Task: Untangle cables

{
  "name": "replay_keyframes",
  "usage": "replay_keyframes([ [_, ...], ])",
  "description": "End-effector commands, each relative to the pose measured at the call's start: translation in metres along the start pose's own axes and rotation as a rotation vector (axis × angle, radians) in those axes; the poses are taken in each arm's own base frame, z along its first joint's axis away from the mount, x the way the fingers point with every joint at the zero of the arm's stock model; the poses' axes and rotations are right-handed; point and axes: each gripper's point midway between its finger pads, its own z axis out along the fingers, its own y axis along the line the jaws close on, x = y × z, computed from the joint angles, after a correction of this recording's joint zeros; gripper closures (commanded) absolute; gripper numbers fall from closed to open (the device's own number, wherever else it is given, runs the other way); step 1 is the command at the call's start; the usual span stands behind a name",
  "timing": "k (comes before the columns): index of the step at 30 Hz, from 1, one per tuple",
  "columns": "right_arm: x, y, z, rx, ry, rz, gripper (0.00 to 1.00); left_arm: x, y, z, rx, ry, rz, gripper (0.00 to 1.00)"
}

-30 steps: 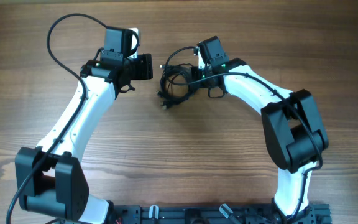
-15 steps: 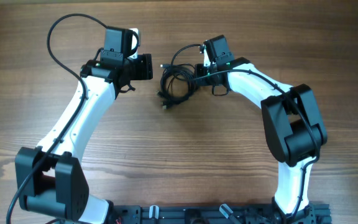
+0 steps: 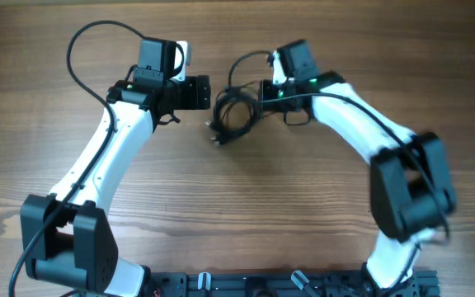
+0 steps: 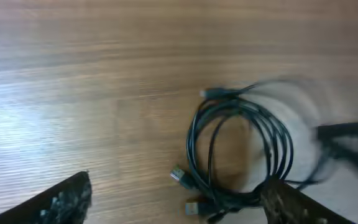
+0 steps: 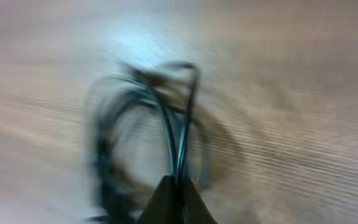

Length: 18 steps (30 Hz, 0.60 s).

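The cables (image 3: 233, 114) are a small coiled bundle of thin black cords with metallic plug ends, lying on the wooden table between the two arms. My right gripper (image 3: 264, 92) is shut on strands at the bundle's right side; in the blurred right wrist view the cords (image 5: 176, 143) run straight into the closed fingertips (image 5: 178, 186). My left gripper (image 3: 207, 92) is open, just left of the bundle. In the left wrist view the coil (image 4: 241, 155) lies ahead of the spread fingers (image 4: 179, 199), its plugs (image 4: 185, 186) between them and its near edge against the right finger.
The wooden table (image 3: 246, 198) stretches around the bundle. A thick black arm wire (image 3: 81, 49) loops out at the far left. The arm bases and a black rail (image 3: 246, 285) stand along the near edge.
My right arm has risen slightly, holding the bundle's right strands; its lower links are blurred with motion. My left gripper has opened wider.
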Motion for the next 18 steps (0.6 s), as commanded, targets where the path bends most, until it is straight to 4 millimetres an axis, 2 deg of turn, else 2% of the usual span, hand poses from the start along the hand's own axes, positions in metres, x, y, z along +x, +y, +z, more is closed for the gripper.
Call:
replay_keyframes([
  [1, -0.027, 0.023, -0.075, -0.001, -0.145, -0.047, 0.96, 0.028, -0.031, 0.019, 0.207, 0.072, 0.075, 0.00],
  [5, -0.022, 0.029, -0.099, -0.005, -0.150, -0.046, 0.96, 0.052, -0.048, 0.050, 0.333, 0.125, 0.071, 0.00],
  [10, -0.022, 0.033, -0.106, -0.015, -0.156, -0.048, 0.96, 0.083, -0.092, 0.083, 0.588, 0.211, 0.086, 0.00],
  [15, -0.024, 0.028, -0.106, 0.012, -0.170, -0.042, 0.96, 0.108, -0.135, 0.073, 0.770, 0.225, 0.289, 0.01],
  [18, -0.026, 0.027, -0.107, 0.011, -0.176, -0.038, 0.96, 0.112, -0.142, 0.072, 0.782, 0.233, 0.302, 0.07],
])
